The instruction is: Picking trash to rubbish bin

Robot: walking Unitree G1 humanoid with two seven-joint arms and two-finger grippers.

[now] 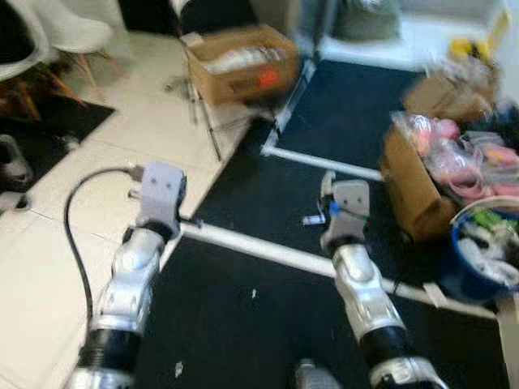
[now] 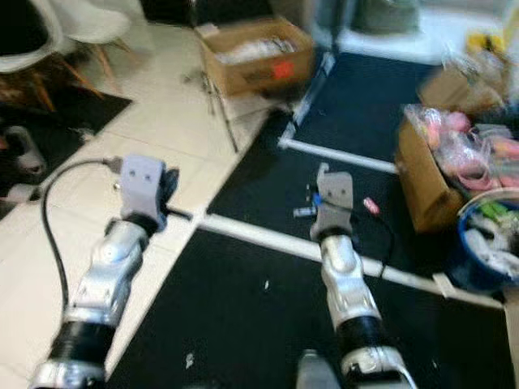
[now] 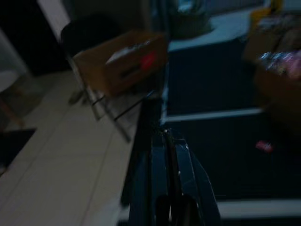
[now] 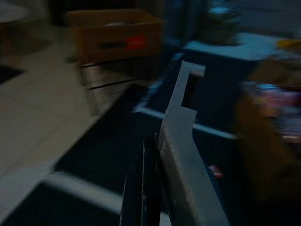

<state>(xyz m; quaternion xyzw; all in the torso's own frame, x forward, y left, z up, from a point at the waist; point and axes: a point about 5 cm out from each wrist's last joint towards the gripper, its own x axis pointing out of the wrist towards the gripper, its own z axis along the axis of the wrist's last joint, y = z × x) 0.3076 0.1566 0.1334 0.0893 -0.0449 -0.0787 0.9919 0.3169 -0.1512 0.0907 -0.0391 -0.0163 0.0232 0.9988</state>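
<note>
floor: black mat (image 2: pixel 268 340) with white tape lines, pale tiles at left
trash: small pink scrap (image 2: pixel 371 206) on mat, just right of right gripper (image 2: pixel 323 180)
bin: blue bucket (image 2: pixel 478 275), far right, already stuffed
right gripper: fingers together, empty, held forward
left gripper (image 3: pixel 162 136): closed, empty

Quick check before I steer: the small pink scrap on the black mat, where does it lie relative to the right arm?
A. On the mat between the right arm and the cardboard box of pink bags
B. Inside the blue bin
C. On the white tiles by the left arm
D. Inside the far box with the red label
A: the pink scrap lies on the black mat, between the right gripper and the cardboard box of pink bags.
</note>
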